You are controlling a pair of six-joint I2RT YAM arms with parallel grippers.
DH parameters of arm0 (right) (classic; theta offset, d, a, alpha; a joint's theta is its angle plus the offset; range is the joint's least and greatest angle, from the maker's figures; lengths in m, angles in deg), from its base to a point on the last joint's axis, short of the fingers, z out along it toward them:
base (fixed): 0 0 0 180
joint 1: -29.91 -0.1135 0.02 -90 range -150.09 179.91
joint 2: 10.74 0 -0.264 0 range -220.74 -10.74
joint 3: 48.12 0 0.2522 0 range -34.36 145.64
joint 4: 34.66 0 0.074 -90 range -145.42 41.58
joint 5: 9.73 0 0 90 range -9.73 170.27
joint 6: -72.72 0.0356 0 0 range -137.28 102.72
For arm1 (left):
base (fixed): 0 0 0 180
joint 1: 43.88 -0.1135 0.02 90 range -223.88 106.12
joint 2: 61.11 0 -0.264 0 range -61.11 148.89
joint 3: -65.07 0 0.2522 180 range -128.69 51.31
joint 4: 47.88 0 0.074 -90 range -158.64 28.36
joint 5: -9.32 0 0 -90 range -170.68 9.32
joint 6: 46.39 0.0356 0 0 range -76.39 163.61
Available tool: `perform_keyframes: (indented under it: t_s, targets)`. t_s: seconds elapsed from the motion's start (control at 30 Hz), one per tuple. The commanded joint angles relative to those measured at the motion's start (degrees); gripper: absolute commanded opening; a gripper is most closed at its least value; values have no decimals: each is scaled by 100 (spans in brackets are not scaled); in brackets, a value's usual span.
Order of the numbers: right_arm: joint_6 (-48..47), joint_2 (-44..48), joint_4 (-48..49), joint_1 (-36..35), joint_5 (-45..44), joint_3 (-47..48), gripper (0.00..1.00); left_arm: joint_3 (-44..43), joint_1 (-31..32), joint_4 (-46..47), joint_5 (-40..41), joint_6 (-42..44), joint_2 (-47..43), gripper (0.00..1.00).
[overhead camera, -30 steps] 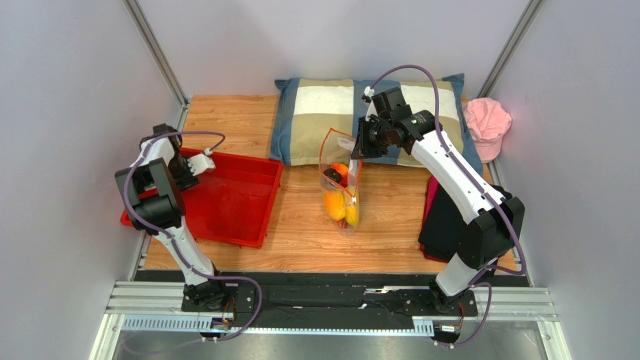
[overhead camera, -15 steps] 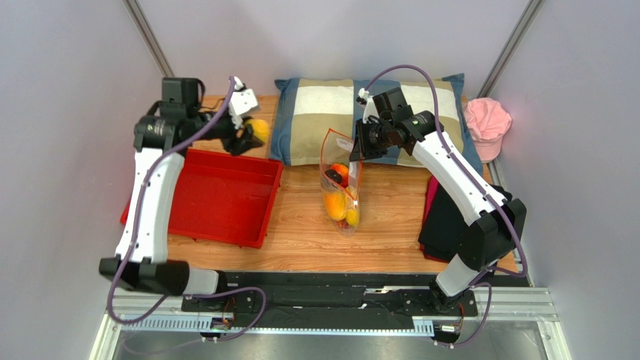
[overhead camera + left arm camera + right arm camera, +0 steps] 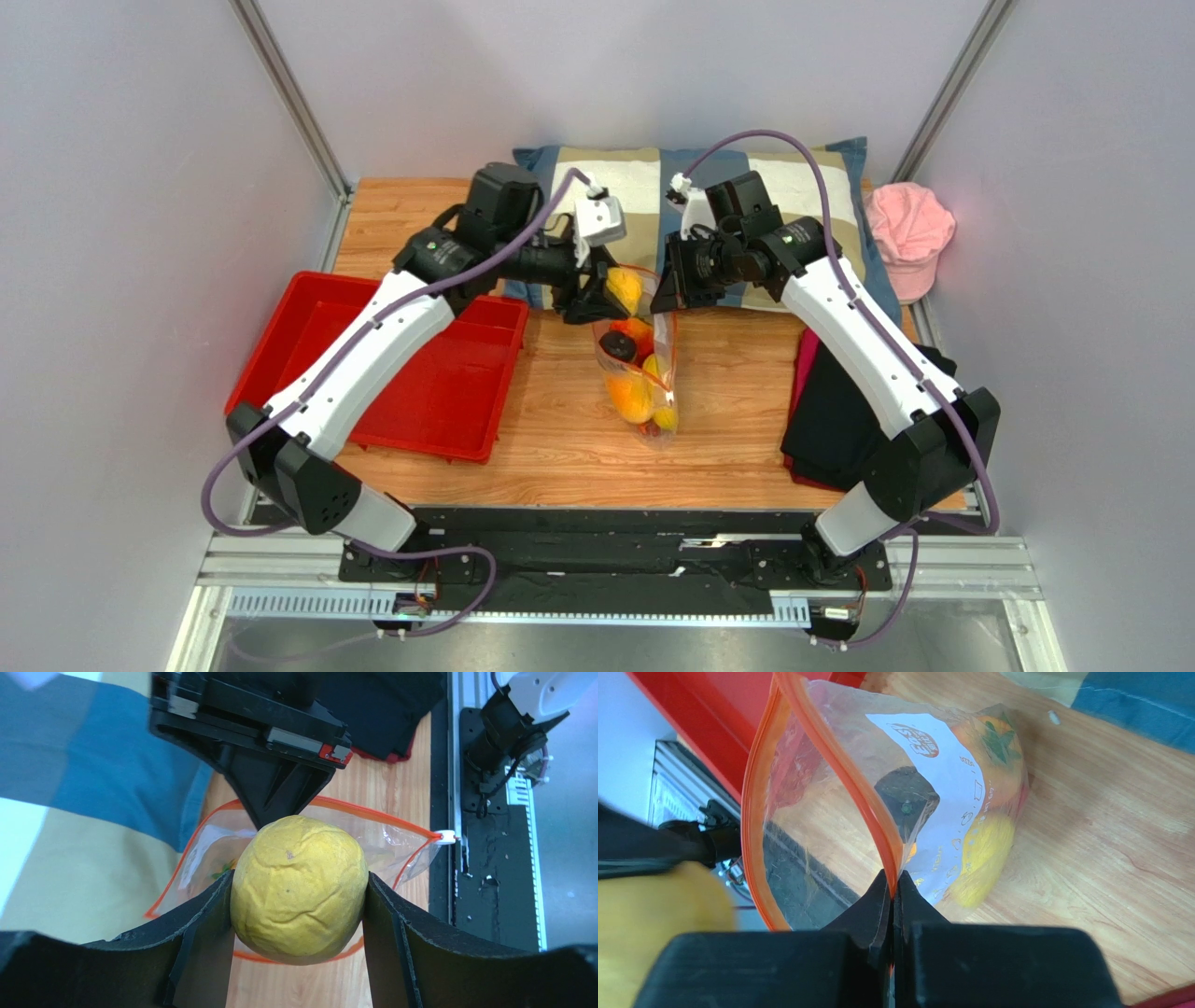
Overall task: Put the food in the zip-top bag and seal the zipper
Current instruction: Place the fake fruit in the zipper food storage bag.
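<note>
Your left claw (image 3: 297, 897) is spread about as wide as the yellow fruit (image 3: 298, 889), one pad pressed on each side of its widest part, and it hangs just above the open mouth of the zip-top bag (image 3: 641, 375). The fruit looks like a light, firm toy with a wrinkled skin. Being round, it can roll out of flat pads, so a hold across the middle like this one suits it best. The bag sits mid-counter (image 3: 730, 406), just in front of the pillow (image 3: 617, 179) and right of the red tray (image 3: 421, 371). Its bottom rests on the wood and its mouth is lifted. Your right claw (image 3: 892, 890) is pressed together, pinching one lip of the mouth by the zipper (image 3: 808, 731), and that holds the mouth open as a loop. Treat the bag as thin, floppy and slick: it will sag or fold wherever it is not held. The orange-red strip is the stiffest part, so that is where to take hold of it. The white slider (image 3: 443, 837) sits at the near end of the strip. Already inside are an orange fruit (image 3: 627, 396), a dark fruit (image 3: 906, 794) and other pieces, and their weight probably steadies the bottom.
</note>
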Motion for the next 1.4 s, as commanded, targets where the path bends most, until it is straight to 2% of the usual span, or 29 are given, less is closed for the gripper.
perform_keyframes:
  t_s: [0.0, 0.03, 0.1, 0.23, 0.27, 0.4, 0.63, 0.9, 1.03, 1.37]
  targets:
    - [-224, 298, 95, 13, 544, -66, 0, 79, 363, 104, 252, 37, 144, 43]
    - [-276, 333, 87, 13, 728, -84, 0, 123, 407, 52, 287, 64, 180, 45]
    - [-303, 325, 113, 4, 878, -145, 0, 124, 478, -36, 340, 169, 250, 56]
    - [-373, 281, 104, 4, 1160, -128, 0, -166, 663, -983, 349, 714, 373, 73]
    - [-400, 246, 104, 4, 1195, -111, 0, -193, 663, -1134, 340, 793, 391, 80]
    - [-452, 141, 113, -48, 1441, 21, 0, -18, 654, -1461, 270, 1267, 32, 99]
    - [-646, -131, 52, -382, 1573, 310, 0, 747, 759, -1364, -38, 1893, -672, 98]
    - [-725, -431, 52, -619, 1679, 715, 0, 1231, 1568, -1241, 647, 2604, -875, 90]
    - [-778, -405, 52, -699, 1652, 681, 0, 1222, 1743, -1224, 700, 2482, -778, 86]
    - [-910, -440, 51, -857, 1547, 768, 0, 1310, 1840, -1030, 1254, 2121, -303, 66]
